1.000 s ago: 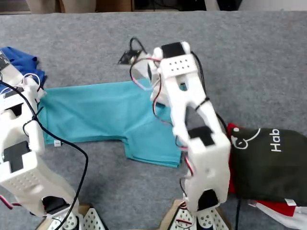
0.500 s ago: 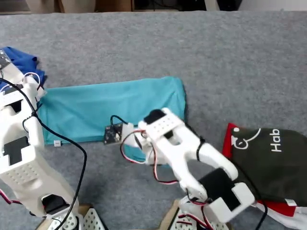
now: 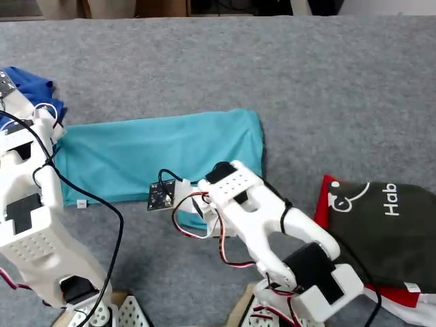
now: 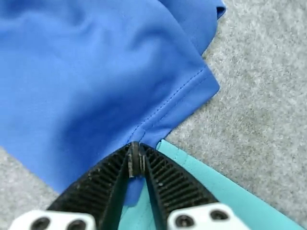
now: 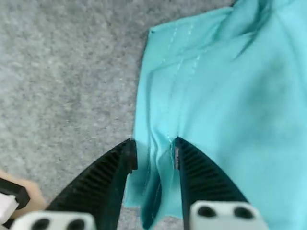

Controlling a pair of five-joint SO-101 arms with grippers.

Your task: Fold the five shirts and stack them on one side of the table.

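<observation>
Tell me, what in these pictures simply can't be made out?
- High view: the right arm covers the near edge of the teal shirt.
- High view: the blue shirt is cut off by the left edge and partly hidden behind the left arm.
- High view: the red shirt lies mostly under the dark shirt.
- Left wrist view: the left hand is closed; its tips hide whether cloth is pinched.

The grey, carpet-like table (image 3: 340,82) is carrying a teal shirt (image 3: 150,160), which is lying flat from the centre out toward 9 o'clock. A blue shirt (image 3: 30,85) is lying bunched at 10 o'clock, meeting its end. At 4 o'clock a red shirt (image 3: 325,197) is lying under a black shirt (image 3: 381,231).
</observation>
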